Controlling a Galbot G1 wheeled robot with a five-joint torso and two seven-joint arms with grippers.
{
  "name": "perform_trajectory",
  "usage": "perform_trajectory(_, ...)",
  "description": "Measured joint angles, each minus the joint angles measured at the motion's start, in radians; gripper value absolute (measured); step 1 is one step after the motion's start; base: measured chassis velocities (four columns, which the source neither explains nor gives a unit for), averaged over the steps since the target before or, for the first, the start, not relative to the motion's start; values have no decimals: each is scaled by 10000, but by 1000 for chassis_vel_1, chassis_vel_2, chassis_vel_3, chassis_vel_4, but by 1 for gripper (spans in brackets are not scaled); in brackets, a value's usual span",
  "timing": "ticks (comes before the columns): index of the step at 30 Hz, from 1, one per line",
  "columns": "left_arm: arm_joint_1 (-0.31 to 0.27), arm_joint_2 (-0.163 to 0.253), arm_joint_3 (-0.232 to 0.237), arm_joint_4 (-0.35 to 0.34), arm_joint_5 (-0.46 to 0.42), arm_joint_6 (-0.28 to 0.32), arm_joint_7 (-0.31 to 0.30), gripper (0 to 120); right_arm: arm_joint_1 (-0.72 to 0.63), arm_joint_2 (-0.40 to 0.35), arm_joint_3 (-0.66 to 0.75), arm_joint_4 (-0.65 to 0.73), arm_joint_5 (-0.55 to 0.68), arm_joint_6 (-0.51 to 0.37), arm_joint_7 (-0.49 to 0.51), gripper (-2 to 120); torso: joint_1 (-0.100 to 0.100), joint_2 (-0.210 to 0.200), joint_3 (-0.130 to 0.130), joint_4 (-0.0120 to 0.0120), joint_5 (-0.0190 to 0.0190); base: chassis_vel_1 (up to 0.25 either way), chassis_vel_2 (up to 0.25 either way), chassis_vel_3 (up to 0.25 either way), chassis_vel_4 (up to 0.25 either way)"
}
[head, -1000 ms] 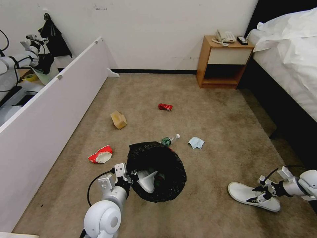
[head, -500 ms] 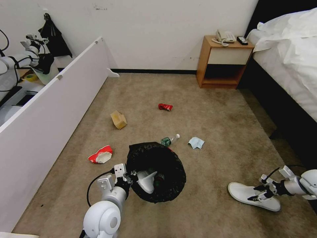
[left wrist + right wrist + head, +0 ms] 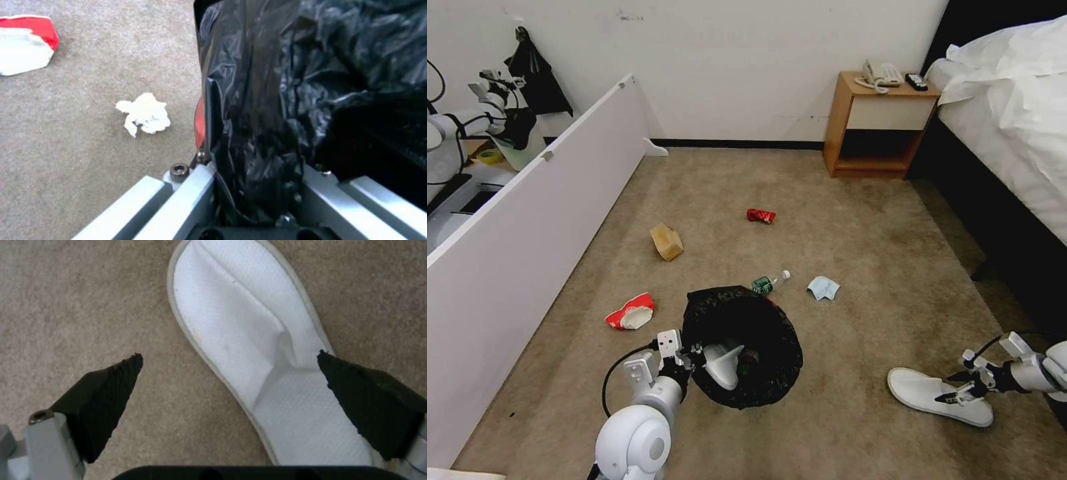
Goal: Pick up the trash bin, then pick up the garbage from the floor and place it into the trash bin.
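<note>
- Centrally, the bin point(image 3: 747, 347), red-bodied with a black liner point(image 3: 267, 100), is straight in front of the robot, its rim clamped between the fingers of the left gripper point(image 3: 688, 357); the left wrist view shows liner plastic pinched between the metal fingers point(image 3: 195, 186).
- Inside the bin lie a white slipper point(image 3: 724, 363) and a bottle point(image 3: 750, 360).
- At lower right, the right gripper point(image 3: 960, 390) hangs low over a second slipper point(image 3: 927, 393) on the carpet point(image 3: 860, 233), its black pads point(image 3: 111, 390) spread wide apart; 1 pad is over the carpet, the other over the slipper's middle.
- Litter on the carpet: a paper cup point(image 3: 629, 312) left of the bin, a tissue point(image 3: 144, 113) near the bin's red wall, a bottle point(image 3: 770, 282) touching the bin's far rim, a blue cloth point(image 3: 823, 288), a tan bag point(image 3: 666, 241) and a red can point(image 3: 760, 215) farther off.
</note>
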Motion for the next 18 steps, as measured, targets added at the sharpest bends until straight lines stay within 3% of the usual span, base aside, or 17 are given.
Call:
perform_trajectory(10, 25, -10, -7, -22, 15, -11, 10, 0, 214, 172, -105, -185, -46, 19, 11, 100, 0, 0, 0, 1, -1, 0, 0, 0, 0)
perform_trajectory(18, 55, 27, -69, -48, 2, -46, 20, 0, 602, 742, -464, -550, -128, 51, 72, 100, 0, 0, 0, 2, 1, 0, 0, 0, 0)
